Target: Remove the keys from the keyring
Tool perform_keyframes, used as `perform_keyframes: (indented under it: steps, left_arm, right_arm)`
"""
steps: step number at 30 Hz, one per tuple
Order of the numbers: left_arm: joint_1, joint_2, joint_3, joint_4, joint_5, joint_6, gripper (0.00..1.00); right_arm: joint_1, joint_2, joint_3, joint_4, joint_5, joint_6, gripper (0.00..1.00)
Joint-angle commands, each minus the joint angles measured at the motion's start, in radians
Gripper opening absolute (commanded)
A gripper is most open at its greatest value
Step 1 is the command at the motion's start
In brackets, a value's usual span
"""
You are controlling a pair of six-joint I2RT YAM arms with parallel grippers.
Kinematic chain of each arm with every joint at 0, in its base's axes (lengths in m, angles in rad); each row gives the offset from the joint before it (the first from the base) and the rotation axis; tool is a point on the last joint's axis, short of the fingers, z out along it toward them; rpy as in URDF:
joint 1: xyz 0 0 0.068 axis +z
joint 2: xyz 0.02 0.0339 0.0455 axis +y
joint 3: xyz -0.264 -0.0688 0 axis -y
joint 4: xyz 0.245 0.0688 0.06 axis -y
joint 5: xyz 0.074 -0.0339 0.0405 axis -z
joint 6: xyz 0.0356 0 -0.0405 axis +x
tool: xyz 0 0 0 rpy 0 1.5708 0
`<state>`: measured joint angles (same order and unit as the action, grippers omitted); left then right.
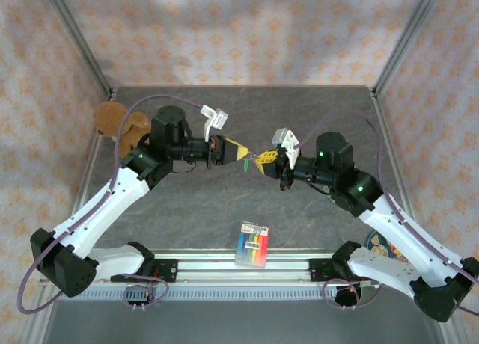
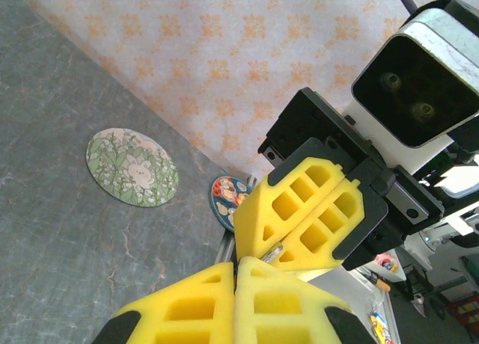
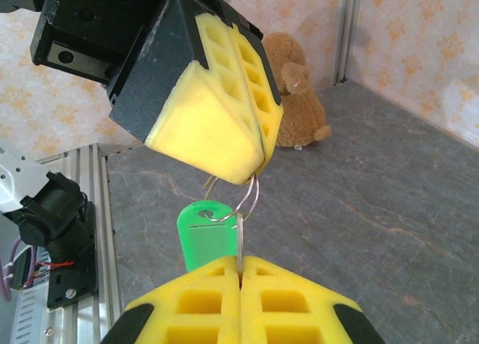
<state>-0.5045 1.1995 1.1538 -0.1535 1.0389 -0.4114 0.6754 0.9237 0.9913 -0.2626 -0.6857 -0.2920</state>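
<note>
Now: both end effectors meet tip to tip in mid-air above the middle of the surface (image 1: 299, 209).

Left end effector (image 3: 258, 163): yellow foam pads moulded with square pockets, backed by black wedge-shaped shells. The pads are pressed fully together, pinching the top of the keyring (image 3: 251, 198), a thin split loop of bright wire.

Right end effector (image 3: 239, 268): same pocketed yellow foam, pads closed with no gap between them. They nip the plain metal key (image 3: 239, 239), seen as a narrow, pale, flat blade running straight down from the ring into the seam.

Green key (image 3: 203, 235) tag: hangs on the same ring, just left of the blade. It is flat, glossy plastic with a rounded top and a slot. The lower end is hidden behind the right pads.

Surface: dark grey, matte, veined like stone.

Rainbow-striped pack (image 1: 253, 244): rectangular, lies flat at the near edge beside the ribbed aluminium rail (image 1: 247, 269). Its print is too small to read.

Brown plush bear (image 3: 299, 97): fuzzy pile, sits at the far left corner.

Two round, flat coasters lie near the right wall:
- One (image 2: 132, 167) is green with a pale floral print.
- The other (image 2: 228, 198) is blue-rimmed with red figures and partly hidden behind the right end effector.

Walls (image 1: 247, 30): pale covering with a repeating orange flower motif.
</note>
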Motion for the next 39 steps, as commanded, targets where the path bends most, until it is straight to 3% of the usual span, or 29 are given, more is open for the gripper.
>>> perform_keyframes:
  steps: [1,15,20,29,39]
  left_arm:
    - [0.003,-0.011,-0.002,0.072,-0.034,-0.026,0.00]
    - [0.003,-0.009,-0.023,0.122,-0.030,-0.059,0.00]
    - [0.006,-0.023,-0.029,0.112,-0.042,-0.050,0.25]
    - [0.022,-0.039,-0.033,0.111,-0.013,-0.023,0.46]
    - [0.008,-0.038,-0.064,0.141,0.048,-0.018,0.56]
  right_arm:
    - [0.010,-0.032,-0.004,0.017,0.017,-0.017,0.00]
    - [0.012,-0.042,-0.008,0.020,0.055,-0.007,0.00]
    - [0.012,-0.032,0.019,-0.018,0.068,-0.015,0.00]
    - [0.009,-0.013,0.057,-0.059,0.044,-0.023,0.00]
    - [-0.007,0.026,0.101,-0.049,-0.017,0.025,0.00]
